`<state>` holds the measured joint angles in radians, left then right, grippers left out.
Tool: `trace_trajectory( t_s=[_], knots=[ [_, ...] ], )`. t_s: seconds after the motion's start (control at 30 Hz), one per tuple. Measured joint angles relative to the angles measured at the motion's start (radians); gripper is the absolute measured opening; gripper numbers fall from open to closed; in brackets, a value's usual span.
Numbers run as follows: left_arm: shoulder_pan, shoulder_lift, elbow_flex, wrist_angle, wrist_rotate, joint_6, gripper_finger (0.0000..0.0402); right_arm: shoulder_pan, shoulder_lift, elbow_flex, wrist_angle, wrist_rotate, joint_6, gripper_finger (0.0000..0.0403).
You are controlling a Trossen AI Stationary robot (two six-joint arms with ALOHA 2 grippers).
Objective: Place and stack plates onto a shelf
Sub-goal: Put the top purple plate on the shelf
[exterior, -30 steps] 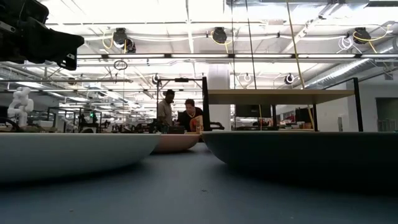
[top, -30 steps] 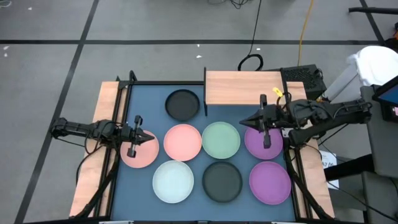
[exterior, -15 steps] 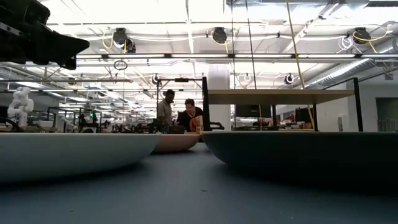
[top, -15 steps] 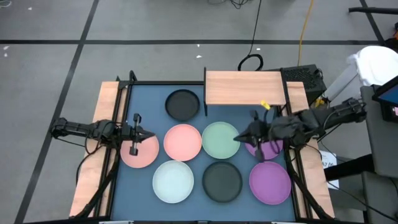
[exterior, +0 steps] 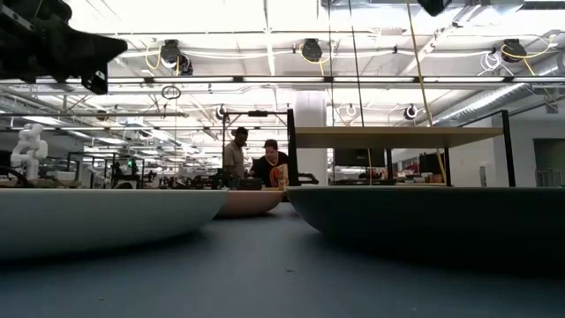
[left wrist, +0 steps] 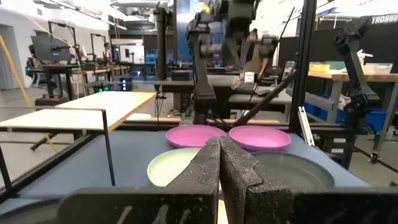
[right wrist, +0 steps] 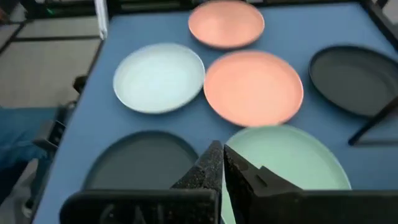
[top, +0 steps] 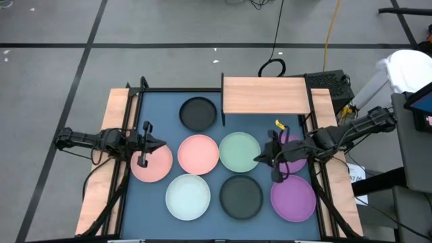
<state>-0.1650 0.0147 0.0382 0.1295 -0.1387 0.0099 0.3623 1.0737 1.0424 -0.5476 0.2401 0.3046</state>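
The high view shows all eight plates lying flat on the blue table: dark grey (top: 198,113), pink (top: 150,166), pink (top: 198,154), pale green (top: 237,150), purple (top: 294,150), whitish (top: 188,196), dark grey (top: 241,196) and purple (top: 293,198). The light-wood shelf (top: 266,95) stands at the far edge, with nothing on it. My left gripper (top: 160,144) is shut and hovers over the left pink plate. My right gripper (top: 258,158) is shut and hovers over the green plate's right rim, beside the far purple plate. In the low view the left gripper is well above the plates.
A black frame (top: 223,101) rises at the shelf's left end, and wooden side strips (top: 98,196) edge the table. Two people (exterior: 256,163) are at work far behind the table. A cable (top: 271,66) lies on the floor beyond the shelf.
My right gripper has moved from above the far purple plate toward the table's left and near edges, and now hangs over the green plate's right rim. No plate has moved.
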Motion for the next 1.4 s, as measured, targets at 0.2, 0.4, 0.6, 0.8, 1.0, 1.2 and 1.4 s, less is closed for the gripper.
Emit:
trace_trajectory(
  t_s=[0.2,0.4,0.6,0.8,1.0,1.2,1.4],
  knots=[
    [0.0,0.093,0.14,-0.071,-0.024,-0.049,0.0003,0.0,0.0,-0.083,0.018,0.0,0.052,0.0],
    [0.0,0.286,0.354,-0.294,-0.062,-0.121,0.0003,0.0,0.0,-0.148,0.089,0.0,0.085,0.0],
    [-0.002,0.478,0.563,-0.39,-0.072,-0.17,0.0003,0.0,0.0,-0.196,0.116,0.001,0.142,0.0],
    [-0.034,0.625,0.673,-0.394,-0.029,-0.17,0.0003,0.0,0.0,-0.241,0.117,0.001,0.208,0.0],
    [-0.086,0.72,0.675,-0.408,-0.018,-0.229,0.0003,0.0,0.0,-0.277,0.099,0.001,0.271,0.0],
    [-0.1,0.775,0.675,-0.429,-0.016,-0.215,0.0003,0.0,0.0,-0.329,0.093,-0.004,0.287,0.0],
    [-0.096,0.812,0.675,-0.435,-0.017,-0.215,0.0003,0.0,0.0,-0.355,0.011,-0.005,0.375,0.0004]
  ],
)
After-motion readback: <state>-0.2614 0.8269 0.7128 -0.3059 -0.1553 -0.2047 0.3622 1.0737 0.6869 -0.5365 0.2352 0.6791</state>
